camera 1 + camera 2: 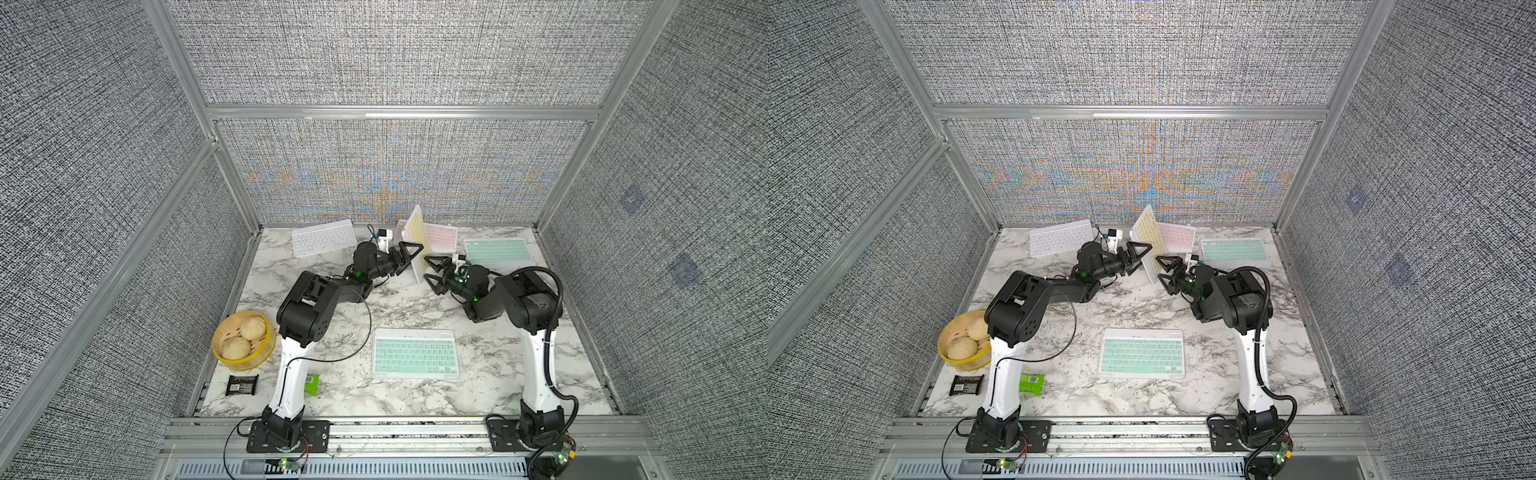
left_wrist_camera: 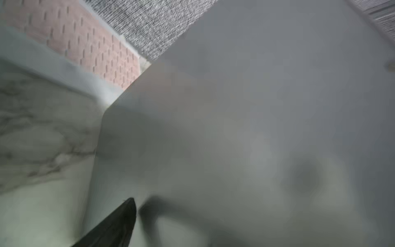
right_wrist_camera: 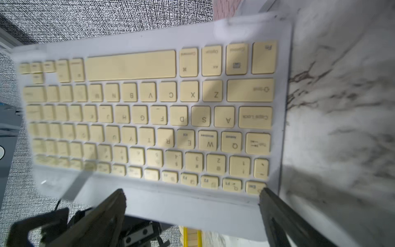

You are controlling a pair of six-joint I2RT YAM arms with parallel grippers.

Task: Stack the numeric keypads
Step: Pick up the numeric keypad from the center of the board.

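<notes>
The upended yellow keypad (image 1: 419, 245) is flanked by left gripper (image 1: 408, 259) and right gripper (image 1: 428, 271), jaws apart; it should be tipped gently onto the far pink keypad (image 1: 441, 236).

Bright, even light falls from overhead; on the marble tabletop (image 1: 478, 386) shadows are soft. The woven back wall (image 1: 395, 183) shimmers with coloured moiré in both top views, and straight lines bow toward the edges. The left wrist view is a grey smear, probably the yellow keypad (image 2: 256, 107) too close; the right wrist view blurs that keypad's far end.
</notes>
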